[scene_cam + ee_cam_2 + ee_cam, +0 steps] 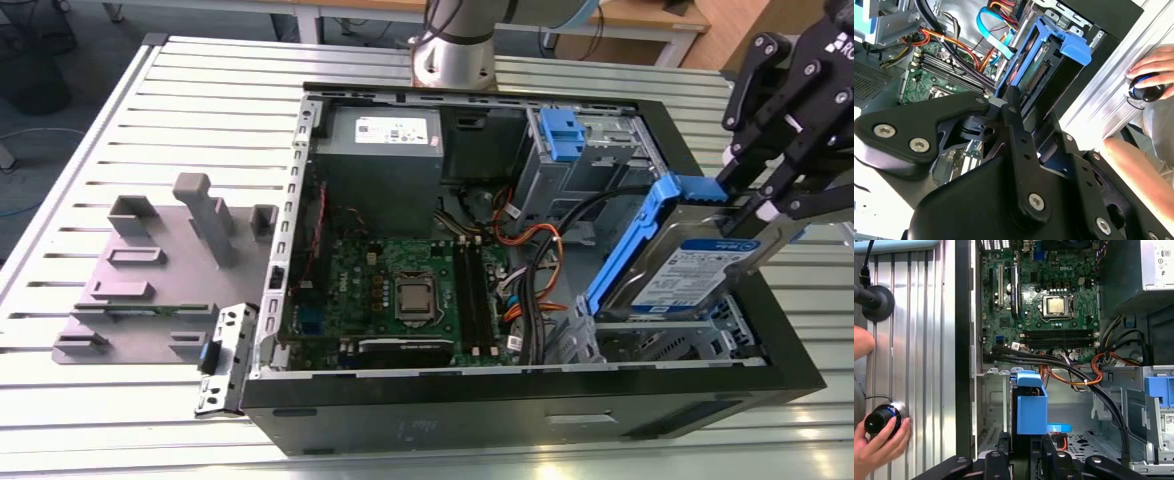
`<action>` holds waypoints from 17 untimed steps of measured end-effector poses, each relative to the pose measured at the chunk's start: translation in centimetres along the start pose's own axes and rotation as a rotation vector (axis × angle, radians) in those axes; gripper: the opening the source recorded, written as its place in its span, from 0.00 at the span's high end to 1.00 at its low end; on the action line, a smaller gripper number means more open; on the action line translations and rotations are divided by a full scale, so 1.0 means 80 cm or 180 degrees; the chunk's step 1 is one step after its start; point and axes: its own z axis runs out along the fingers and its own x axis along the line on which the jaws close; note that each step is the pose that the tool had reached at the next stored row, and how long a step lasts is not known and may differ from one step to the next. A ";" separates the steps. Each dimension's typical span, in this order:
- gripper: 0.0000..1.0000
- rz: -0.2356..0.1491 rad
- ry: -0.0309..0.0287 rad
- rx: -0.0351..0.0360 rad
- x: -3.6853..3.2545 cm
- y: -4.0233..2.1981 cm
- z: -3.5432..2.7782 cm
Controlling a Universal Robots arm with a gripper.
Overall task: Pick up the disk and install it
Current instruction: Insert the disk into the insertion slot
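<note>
In the exterior view my gripper (750, 203) is shut on the upper end of the disk (694, 268), a silver drive with a white-and-blue label and blue side rails. The disk hangs tilted, its lower end dipping into the open metal bay (667, 335) at the front corner of the computer case, on the exterior view's right. In the second wrist view the disk (1041, 62) points down into the case past my black fingers (1015, 117). The first wrist view looks along the disk's blue rail (1031, 407) above the bay floor.
The open case (534, 400) holds a motherboard (400, 290), a grey power-supply box (380, 150), loose cables (534, 250) beside the bay, and another blue caddy (561, 135). A grey stand with posts (160, 270) lies on the exterior view's left. A person's hand (879, 437) holds a knob beside the case.
</note>
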 end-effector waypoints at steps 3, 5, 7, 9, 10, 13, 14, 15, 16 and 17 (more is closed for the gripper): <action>0.65 0.0000 0.0000 0.0000 -0.0002 -0.0003 0.0067; 0.65 0.0000 0.0000 0.0000 -0.0002 -0.0006 0.0112; 0.65 0.0000 0.0000 0.0000 -0.0002 -0.0008 0.0159; 0.65 0.0000 0.0000 0.0000 -0.0002 -0.0011 0.0204; 0.65 0.0000 0.0000 0.0000 -0.0002 -0.0012 0.0227; 0.65 0.0000 0.0000 0.0000 -0.0003 -0.0016 0.0295; 0.65 0.0000 0.0000 0.0000 -0.0003 -0.0017 0.0318; 0.65 0.0000 0.0000 0.0000 -0.0004 -0.0018 0.0340; 0.65 0.0000 0.0000 -0.0001 -0.0005 -0.0019 0.0362; 0.65 0.0000 0.0000 -0.0002 -0.0006 -0.0020 0.0385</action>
